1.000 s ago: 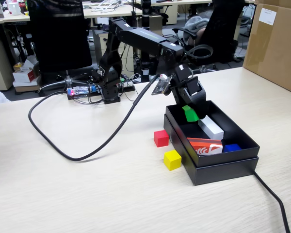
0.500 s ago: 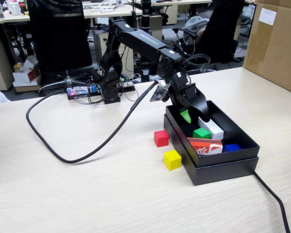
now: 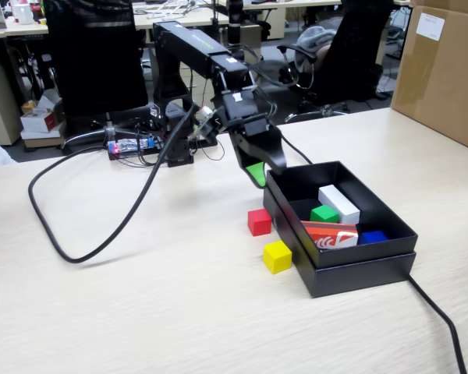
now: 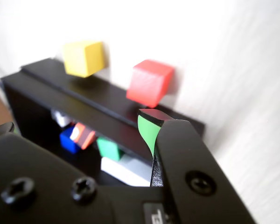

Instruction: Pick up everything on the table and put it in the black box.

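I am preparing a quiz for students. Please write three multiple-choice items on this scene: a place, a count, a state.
1. Where is the green cube? A on the table B in the black box C in the gripper
2. How many cubes lie on the table? A one B three C two
3. The gripper is: A open, empty B shut on a cube C out of view
Key: B, beside the white block; C, red cube and yellow cube; A, nothing between its jaws.
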Motion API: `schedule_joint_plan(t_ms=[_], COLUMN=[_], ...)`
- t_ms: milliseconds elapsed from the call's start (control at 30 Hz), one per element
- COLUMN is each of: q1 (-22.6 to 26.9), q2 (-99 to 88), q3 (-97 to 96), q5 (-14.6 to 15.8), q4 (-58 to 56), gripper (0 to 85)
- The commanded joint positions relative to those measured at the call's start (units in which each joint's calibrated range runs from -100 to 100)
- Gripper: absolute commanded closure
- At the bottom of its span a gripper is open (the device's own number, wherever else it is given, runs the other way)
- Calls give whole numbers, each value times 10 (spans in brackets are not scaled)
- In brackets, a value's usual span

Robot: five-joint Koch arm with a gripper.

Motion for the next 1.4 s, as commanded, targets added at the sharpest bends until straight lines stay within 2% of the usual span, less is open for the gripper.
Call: schedule_joint_plan(t_ms=[0, 333, 1233, 1367], q1=[-3, 0, -1, -2], q2=[-51, -3, 208, 218], q3=[-19, -69, 3, -2], q5=[0, 19, 23, 22], q4=[4, 5, 33, 33], gripper=[350, 370, 387, 467])
